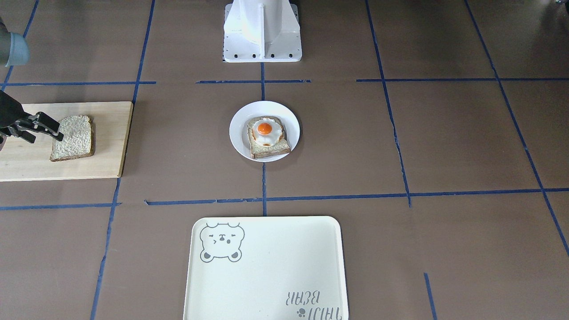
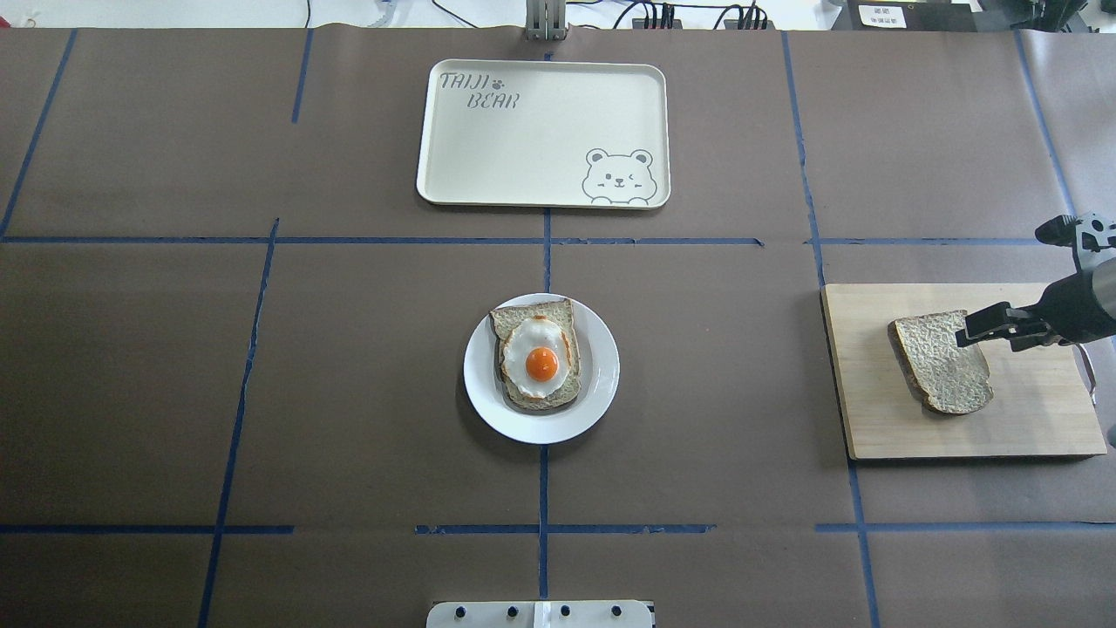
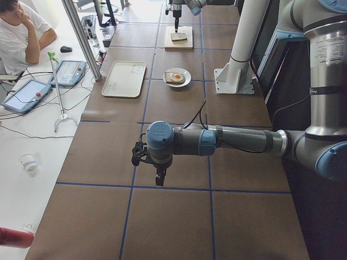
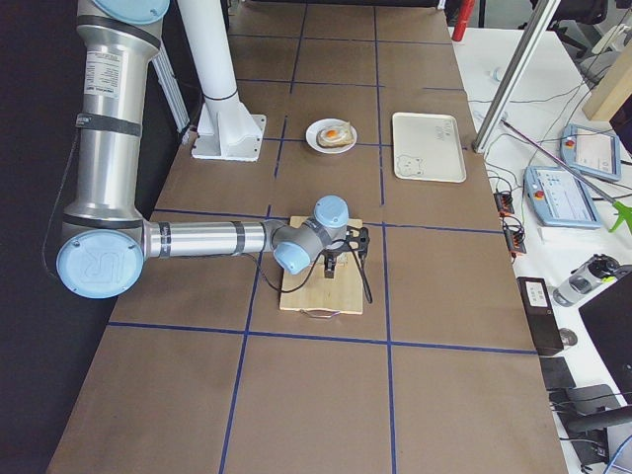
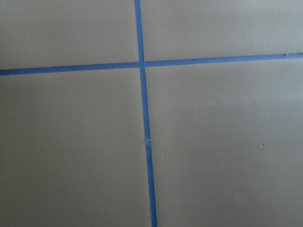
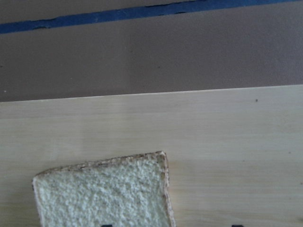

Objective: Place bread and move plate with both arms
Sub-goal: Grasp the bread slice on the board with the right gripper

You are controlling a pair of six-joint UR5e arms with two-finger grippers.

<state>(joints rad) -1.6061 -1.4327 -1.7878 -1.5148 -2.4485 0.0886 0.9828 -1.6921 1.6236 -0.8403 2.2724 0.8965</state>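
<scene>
The bread is a pale wholemeal slice lying flat on a wooden board. It also shows in the overhead view and the right wrist view. My right gripper is open and hovers over the slice's edge, with nothing in it. The plate is small, round and white, at the table's middle, and bears a darker toast with a fried egg. My left gripper shows only in the exterior left view, pointing down over bare table far from the plate. I cannot tell whether it is open or shut.
A cream rectangular tray with a bear drawing lies beyond the plate. The white robot base stands on the robot's side of the plate. Blue tape lines cross the brown table. An operator sits at a side desk.
</scene>
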